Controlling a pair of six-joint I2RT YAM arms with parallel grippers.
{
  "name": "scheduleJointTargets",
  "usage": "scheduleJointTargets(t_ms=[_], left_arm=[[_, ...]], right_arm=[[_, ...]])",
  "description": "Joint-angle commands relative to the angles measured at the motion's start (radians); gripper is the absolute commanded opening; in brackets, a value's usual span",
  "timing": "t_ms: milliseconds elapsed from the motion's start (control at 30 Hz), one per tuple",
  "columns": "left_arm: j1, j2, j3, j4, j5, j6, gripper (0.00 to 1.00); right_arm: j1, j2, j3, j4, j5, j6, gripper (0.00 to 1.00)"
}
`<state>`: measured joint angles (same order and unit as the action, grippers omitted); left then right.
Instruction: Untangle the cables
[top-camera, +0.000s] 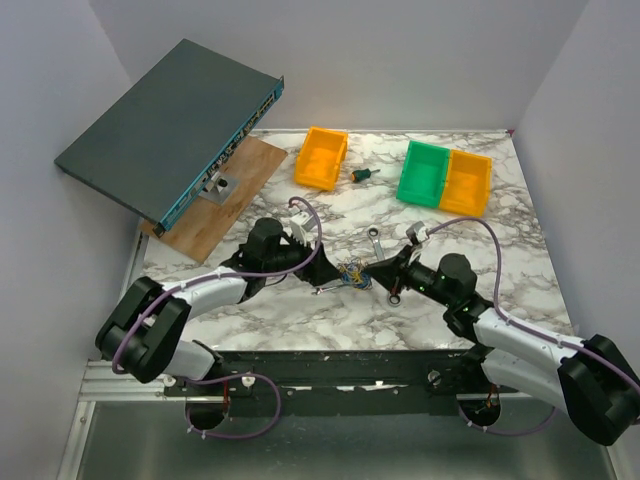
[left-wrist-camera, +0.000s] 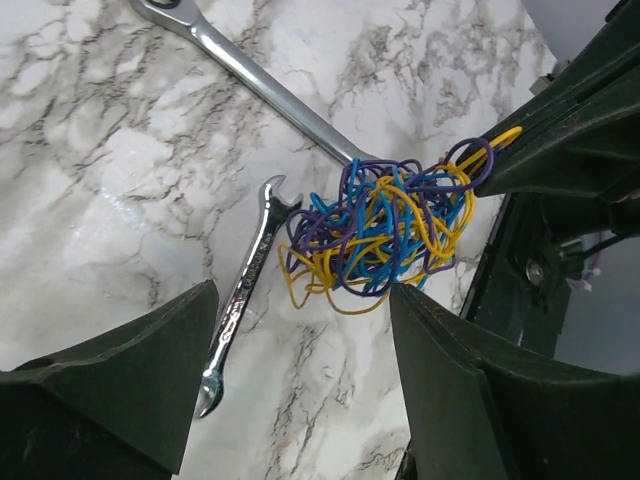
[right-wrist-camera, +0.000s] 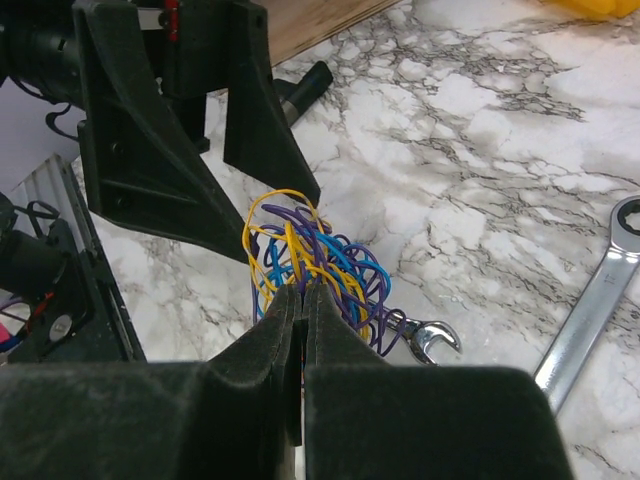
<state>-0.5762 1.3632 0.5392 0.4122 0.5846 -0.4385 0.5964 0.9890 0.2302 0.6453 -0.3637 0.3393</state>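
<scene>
Blue-yellow-purple cables (left-wrist-camera: 385, 235) soft, light, springy; right gripper (right-wrist-camera: 303, 300) pinches tangle's right edge; left gripper (left-wrist-camera: 300, 297) wide, empty; we judge loose left loop best hold.

Table (top-camera: 300, 320): white top with grey marble veining, slightly glossy. Walls: plain pale grey, with a far wall (top-camera: 400, 50), left wall (top-camera: 40, 80) and right wall (top-camera: 600, 100) enclosing the table. Near edge: black rail (top-camera: 340, 368) above a grey metal panel (top-camera: 350, 450).

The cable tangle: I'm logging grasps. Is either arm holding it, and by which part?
The right gripper is shut on the cables, pinching strands at the tangle's edge. The left gripper is open, holding nothing.
</scene>
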Motion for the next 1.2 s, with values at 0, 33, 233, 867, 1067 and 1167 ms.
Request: scheduleJointTargets(t_ms=[0,33,233,867,1067,1167], left_arm=[[-0.012,0.065,0.043,0.042,0.148,-0.012,0.73],[-0.020,0.069,0.046,0.042,0.150,-0.006,0.74],[-0.054,0.082,0.057,0.068,0.169,0.008,0.75],[0.072,-0.279,-0.161,0.039,-0.271,-0.043,0.00],[0.083,-0.462,-0.264,0.046,-0.453,-0.072,0.00],[0.085,-0.500,-0.283,0.045,-0.448,-0.059,0.00]], right_arm=[[0.006,0.002,-0.012,0.062,-0.070,0.009,0.01],[0.006,0.003,-0.012,0.067,-0.081,0.015,0.01],[0.006,-0.043,-0.029,0.092,-0.132,0.058,0.01],[0.006,-0.513,-0.092,-0.387,1.041,0.201,0.01],[0.006,-0.759,-0.164,-0.449,1.187,0.236,0.01],[0.006,-0.776,-0.166,-0.449,1.148,0.220,0.01]])
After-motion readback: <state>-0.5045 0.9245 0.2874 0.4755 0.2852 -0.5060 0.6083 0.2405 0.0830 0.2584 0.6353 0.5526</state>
